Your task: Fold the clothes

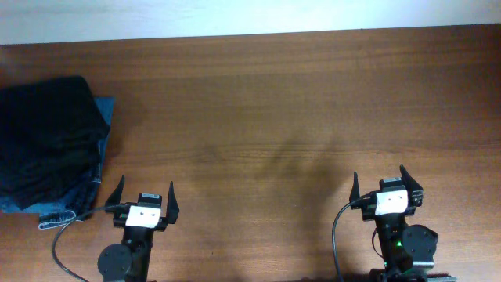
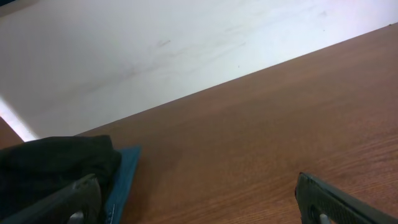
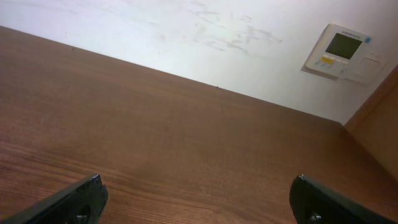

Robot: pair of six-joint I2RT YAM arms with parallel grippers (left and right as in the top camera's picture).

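Left of the left end effector point(image 1: 146, 186), its jaws apart, lie the clothes point(image 1: 47, 133).

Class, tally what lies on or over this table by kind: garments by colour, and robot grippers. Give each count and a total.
Black garment: 1
Blue denim jeans: 1, under the black one
Grippers: 2, left gripper and right gripper, both open
Total: 4

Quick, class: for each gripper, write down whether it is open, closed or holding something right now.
Left gripper: open, holding nothing.
Right gripper: open, holding nothing.
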